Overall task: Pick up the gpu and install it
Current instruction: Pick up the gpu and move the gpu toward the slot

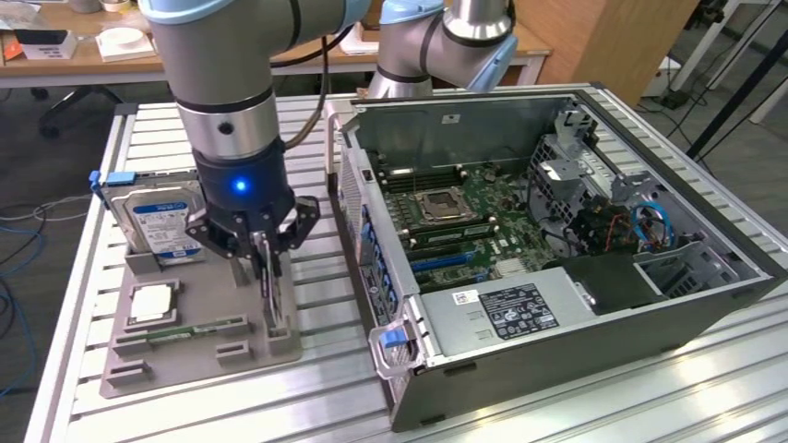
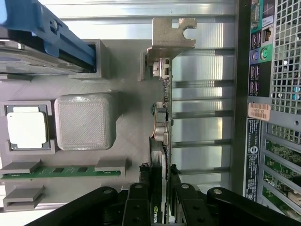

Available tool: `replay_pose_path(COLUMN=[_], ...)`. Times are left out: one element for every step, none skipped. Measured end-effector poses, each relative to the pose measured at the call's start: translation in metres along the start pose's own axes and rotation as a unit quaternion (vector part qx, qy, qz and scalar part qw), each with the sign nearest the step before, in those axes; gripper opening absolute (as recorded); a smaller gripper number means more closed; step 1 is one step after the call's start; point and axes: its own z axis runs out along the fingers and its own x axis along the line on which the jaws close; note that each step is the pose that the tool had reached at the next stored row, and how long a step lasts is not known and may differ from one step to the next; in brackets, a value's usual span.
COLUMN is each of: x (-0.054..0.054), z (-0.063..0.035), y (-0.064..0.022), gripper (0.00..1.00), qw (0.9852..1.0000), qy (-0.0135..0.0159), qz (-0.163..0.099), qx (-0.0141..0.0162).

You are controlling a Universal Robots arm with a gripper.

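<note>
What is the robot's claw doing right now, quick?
Gripper: closed, holding the gpu edge-on by its top edge.

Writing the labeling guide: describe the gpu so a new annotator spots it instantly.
On the exterior view's left, beside the open computer case, sits a gray parts tray. At the tray edge nearest the case, the gpu stands on edge, held by the claw: a thin dark card with a silvery end bracket, unlike the boxy blue-labelled hard drive and the small green memory stick.
</note>
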Motion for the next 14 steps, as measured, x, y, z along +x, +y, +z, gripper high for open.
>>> replay_pose_path(x=[0.0,0.0,0.0,0.0,0.0,0.0,0.0,0.0,0.0,0.0,0.0,0.0,0.0,0.0], z=[-0.001,-0.0021,-0.0032,-0.0043,-0.0052,-0.0062,-0.007,-0.0078,-0.0086,-0.0093,-0.01,-0.0106,-0.0111,-0.0116], y=[-0.0001,-0.0001,-0.0002,-0.0003,-0.0004,-0.0004,-0.0005,-0.0005,-0.0006,-0.0006,-0.0007,-0.0007,-0.0008,-0.0008], gripper=[0.26,0.26,0.26,0.26,0.26,0.26,0.26,0.26,0.26,0.26,0.26,0.26,0.26,0.26], qw=[1.0,1.0,1.0,1.0,1.0,1.0,1.0,1.0,1.0,1.0,1.0,1.0,1.0,1.0], qy=[0.0,-0.0001,0.0,-0.0001,-0.0001,-0.0001,-0.0002,-0.0002,-0.0002,-0.0002,-0.0003,-0.0003,-0.0004,-0.0004], qz=[0.0,0.0,0.0,0.0,0.0,0.0,0.0,0.0,0.0,0.0,0.0,0.0,0.0,0.0], qx=[0.0003,0.0007,0.0011,0.0014,0.0018,0.0022,0.0025,0.0029,0.0033,0.0037,0.0041,0.0045,0.0048,0.0052])
